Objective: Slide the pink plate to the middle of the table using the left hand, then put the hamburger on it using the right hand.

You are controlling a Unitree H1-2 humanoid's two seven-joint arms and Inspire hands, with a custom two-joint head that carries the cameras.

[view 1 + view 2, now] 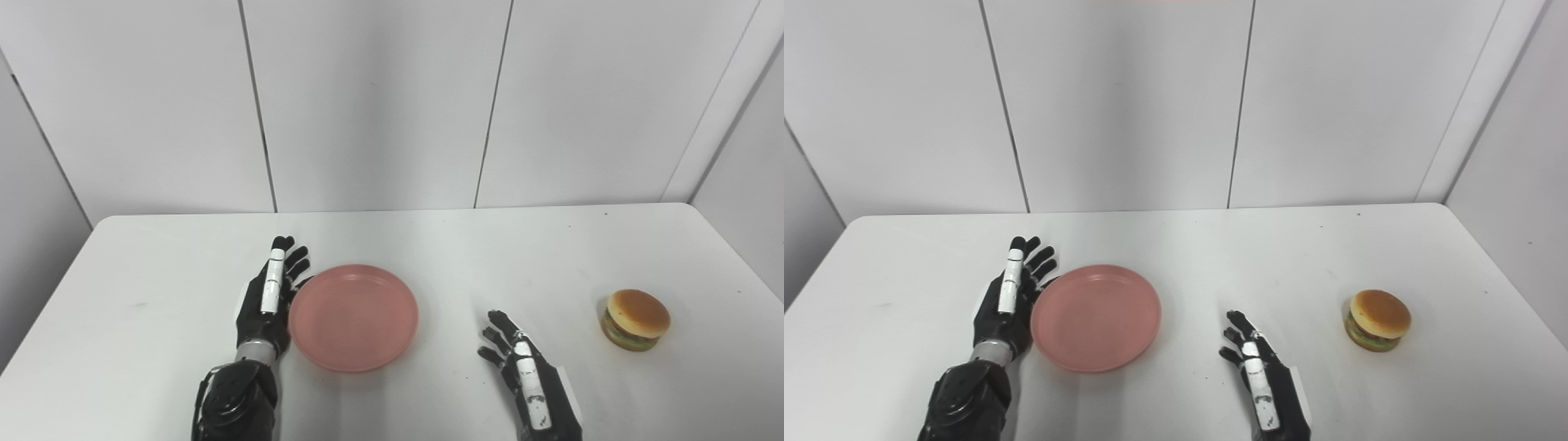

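Fingers (497,335) of my right hand (525,373) come first, nearest me at the lower edge: spread apart, slightly curled, holding nothing, hovering just over the table (153,318). To their right and a little farther out sits the hamburger (635,319), upright on the table and well apart from that hand. My left hand (269,297) lies farther in, standing on edge with its fingers (288,257) stretched out straight and apart, gripping nothing. Its palm side is pressed along the left rim of the plate (354,317), touching it. That plate is pink, empty, flat on the table, a little left of the middle, between my two hands. Beyond it the white tabletop runs back to the wall panels (380,104).
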